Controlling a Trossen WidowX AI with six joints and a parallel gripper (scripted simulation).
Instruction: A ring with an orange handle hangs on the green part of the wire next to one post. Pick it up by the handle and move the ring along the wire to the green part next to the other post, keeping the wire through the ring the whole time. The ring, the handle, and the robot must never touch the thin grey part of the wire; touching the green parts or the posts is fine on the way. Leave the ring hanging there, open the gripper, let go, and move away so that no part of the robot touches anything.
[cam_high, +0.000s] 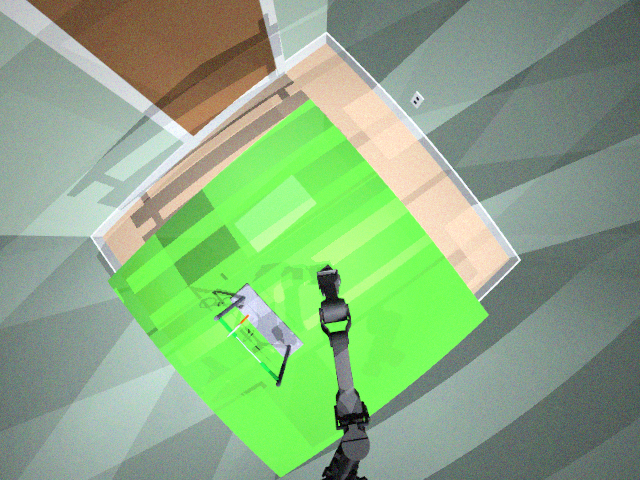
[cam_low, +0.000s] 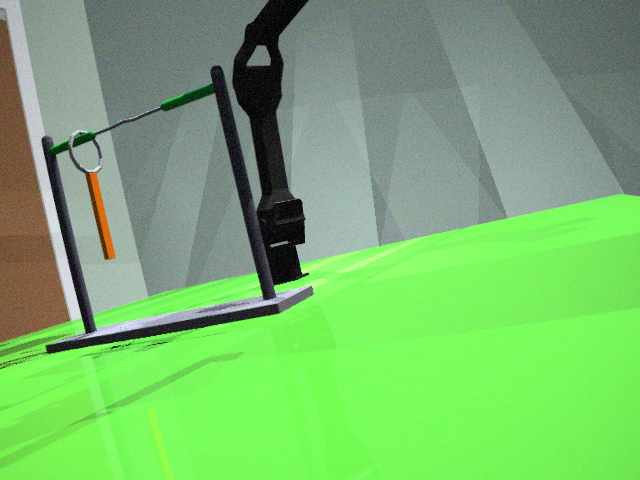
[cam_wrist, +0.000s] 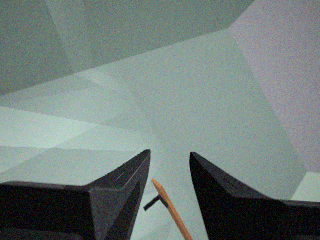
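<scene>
The ring (cam_high: 235, 329) (cam_low: 93, 171) hangs around the green part of the wire (cam_high: 223, 323) (cam_low: 59, 147) beside one post (cam_high: 230, 308) (cam_low: 67, 232), close to where the thin grey wire (cam_high: 250, 351) (cam_low: 126, 120) starts. Its orange handle (cam_high: 244, 320) (cam_low: 100, 217) hangs down and touches nothing below. The other green part (cam_high: 270, 373) (cam_low: 186, 97) joins the second post (cam_high: 283, 365) (cam_low: 240, 170). My gripper (cam_wrist: 169, 155) is partly open and empty. In the wrist view the handle (cam_wrist: 172, 212) shows small, beyond the fingers and low. The fingertips are in the top and exterior views, away from the handle.
The posts stand on a grey base plate (cam_high: 266, 317) (cam_low: 180, 322) on the green table top (cam_high: 413, 310) (cam_low: 413, 387). My arm (cam_high: 343, 366) (cam_low: 268, 155) rises from its gripper end beside the stand and leans out of frame. Walls fill the background.
</scene>
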